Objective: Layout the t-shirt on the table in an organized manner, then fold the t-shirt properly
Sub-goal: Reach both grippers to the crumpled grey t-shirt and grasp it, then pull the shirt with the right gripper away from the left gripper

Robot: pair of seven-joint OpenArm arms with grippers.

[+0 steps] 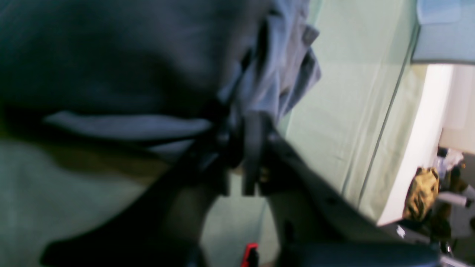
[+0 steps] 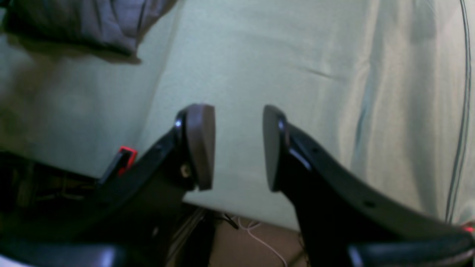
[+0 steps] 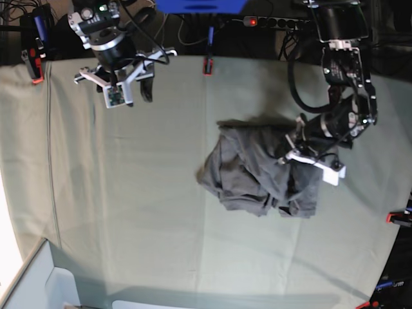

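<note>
The dark grey t-shirt (image 3: 254, 170) lies crumpled in a heap right of the middle of the table (image 3: 129, 193). My left gripper (image 3: 291, 153) is at the heap's right side. In the left wrist view its jaws (image 1: 237, 155) are closed on a fold of the t-shirt (image 1: 122, 55); that view is blurred. My right gripper (image 3: 132, 89) hangs open and empty over the table's far left part, well away from the shirt. In the right wrist view its pads (image 2: 200, 144) stand wide apart above the cloth, with a corner of the t-shirt (image 2: 92, 22) at top left.
Red clamps hold the cloth at the back edge (image 3: 208, 65), the far left (image 3: 35, 71) and the right edge (image 3: 399, 217). A pale box (image 3: 38, 283) stands at the front left corner. A thin cable (image 2: 464, 92) runs along the cloth.
</note>
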